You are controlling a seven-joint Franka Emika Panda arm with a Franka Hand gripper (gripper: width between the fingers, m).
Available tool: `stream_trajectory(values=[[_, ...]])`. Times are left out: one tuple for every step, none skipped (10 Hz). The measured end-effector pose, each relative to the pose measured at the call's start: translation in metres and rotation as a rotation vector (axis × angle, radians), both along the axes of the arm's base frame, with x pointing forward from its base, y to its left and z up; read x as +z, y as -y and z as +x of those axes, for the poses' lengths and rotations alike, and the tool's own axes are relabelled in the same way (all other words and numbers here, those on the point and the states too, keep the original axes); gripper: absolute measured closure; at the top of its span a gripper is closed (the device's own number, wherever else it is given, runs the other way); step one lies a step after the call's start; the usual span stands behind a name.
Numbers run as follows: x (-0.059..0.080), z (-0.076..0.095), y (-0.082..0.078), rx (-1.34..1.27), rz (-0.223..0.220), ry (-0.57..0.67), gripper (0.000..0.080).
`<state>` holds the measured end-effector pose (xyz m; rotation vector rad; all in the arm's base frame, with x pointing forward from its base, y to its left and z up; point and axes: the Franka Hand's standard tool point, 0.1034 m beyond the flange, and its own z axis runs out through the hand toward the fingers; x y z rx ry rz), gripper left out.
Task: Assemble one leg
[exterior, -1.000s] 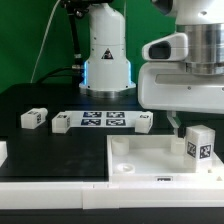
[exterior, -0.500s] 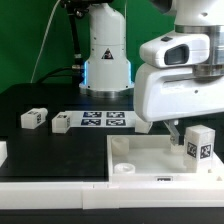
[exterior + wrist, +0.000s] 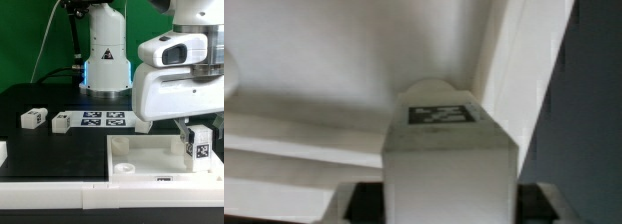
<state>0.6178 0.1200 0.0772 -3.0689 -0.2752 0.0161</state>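
Note:
My gripper [image 3: 192, 128] is shut on a leg [image 3: 199, 142], a small white block with a black-and-white tag, held upright over the right part of the large white square panel [image 3: 150, 157]. In the wrist view the leg [image 3: 446, 150] fills the middle between my fingers [image 3: 352, 203], its tagged end pointing at the panel [image 3: 313, 110]. Two more legs lie on the black table at the exterior view's left, one [image 3: 33, 118] and one [image 3: 61, 123]. Another leg [image 3: 144, 124] lies right of the marker board.
The marker board [image 3: 103, 120] lies flat behind the panel. A round corner socket [image 3: 123, 169] shows near the panel's front left. The robot base [image 3: 105, 60] stands at the back. A white part [image 3: 2, 152] sits at the left edge.
The gripper has moved slightly at the same height and shut on the leg, which stands about where it did.

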Motion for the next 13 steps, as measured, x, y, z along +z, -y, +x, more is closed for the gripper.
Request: stream_trajectory(values=[[0.0002,-0.0005,0.0008,-0.09,0.0,-0.009,0.0509],[0.0001,-0.0006,0.0011,-0.302,0.004,-0.024,0.0509],[-0.0007,-0.0003,0.0029,-0.44,0.013,-0.037,0.0509],[-0.0008,0.0,0.0038,-0.538,0.02,-0.047,0.0509],[-0.0011,0.0003,0.006,-0.7,0.021,-0.061,0.0509],[-0.0013,0.0009,0.0086,-0.807,0.017,-0.068,0.0509],[-0.0014,0.0009,0.0085,-0.934,0.015,-0.077,0.0509],[-0.001,0.0009,0.0066,-1.046,0.011,-0.085,0.0509],[-0.001,0.0005,0.0053,-1.105,0.008,-0.089,0.0509],[-0.0008,0.0009,0.0059,-1.195,0.008,-0.095,0.0508],[-0.0011,0.0006,0.0056,-1.197,0.007,-0.096,0.0508],[-0.0012,0.0007,0.0057,-1.139,0.009,-0.091,0.0353],[-0.0008,0.0021,0.0061,-1.065,0.014,-0.078,0.0353]])
